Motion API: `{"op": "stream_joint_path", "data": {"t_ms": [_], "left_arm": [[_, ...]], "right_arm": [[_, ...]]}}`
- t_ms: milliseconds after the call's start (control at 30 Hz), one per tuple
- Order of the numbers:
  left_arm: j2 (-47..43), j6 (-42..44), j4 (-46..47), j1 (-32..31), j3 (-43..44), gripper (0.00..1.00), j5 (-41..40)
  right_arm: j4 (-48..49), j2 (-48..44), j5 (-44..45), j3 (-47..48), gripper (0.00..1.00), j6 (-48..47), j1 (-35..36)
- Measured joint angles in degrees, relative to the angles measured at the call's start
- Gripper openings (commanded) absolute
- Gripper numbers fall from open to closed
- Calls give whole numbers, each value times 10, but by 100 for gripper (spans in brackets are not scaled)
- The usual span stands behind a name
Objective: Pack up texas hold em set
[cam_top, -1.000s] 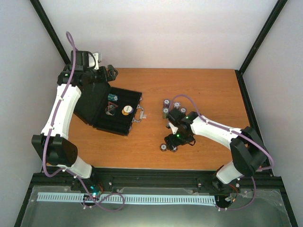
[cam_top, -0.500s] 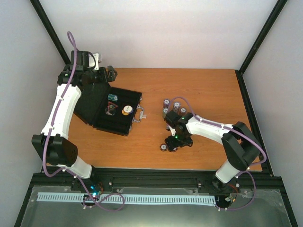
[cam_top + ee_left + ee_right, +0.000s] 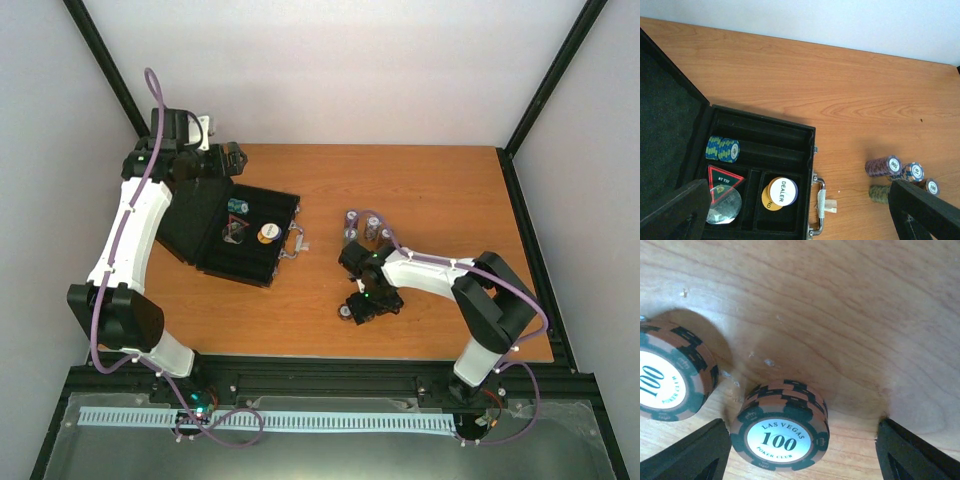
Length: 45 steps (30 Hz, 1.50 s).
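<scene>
Case [image 3: 240, 235]: lies open on the left half of the table [image 3: 440, 180], lid raised toward the far-left corner, handle [image 3: 820, 202] facing the table's middle.

Contents: a blue-green chip stack [image 3: 722, 148] lies on its side in a long slot. A red-edged triangular token [image 3: 722, 176] rests under a clear disc [image 3: 724, 210]. A white DEALER disc [image 3: 782, 191] overlaps a yellow disc [image 3: 766, 199] in the next compartment.

Left claw [image 3: 228, 157]: above the lid at the far-left corner, jaws spread fully, gripping nothing.

Right claw [image 3: 362, 303]: low over the table's middle, nearer the near edge. Its jaws stand apart astride a brown "100" chip stack [image 3: 782, 427], one finger [image 3: 690, 452] just beside the stack, no grip seen. A second "100" stack [image 3: 670, 375] lies near it.

Further stacks [image 3: 883, 166] lie loose mid-table, beyond the right claw.
</scene>
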Motion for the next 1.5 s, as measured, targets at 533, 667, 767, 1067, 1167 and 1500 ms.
{"op": "stream_joint_path", "data": {"t_ms": [533, 667, 767, 1067, 1167, 1500], "left_arm": [[0, 0, -1, 0, -21, 100, 0], [0, 0, 0, 0, -22, 100, 1], [0, 0, 0, 0, -23, 100, 1], [0, 0, 0, 0, -28, 100, 0], [0, 0, 0, 0, -28, 100, -1], [5, 0, 0, 0, -28, 100, -1]], "right_arm": [[3, 30, 29, 28, 65, 35, 44], [3, 31, 33, 30, 65, 39, 49], [2, 31, 34, 30, 65, 43, 49], [3, 31, 35, 28, 66, 43, 49], [8, 28, 30, 22, 65, 43, 41], [16, 20, 31, 12, 52, 38, 27]]}}
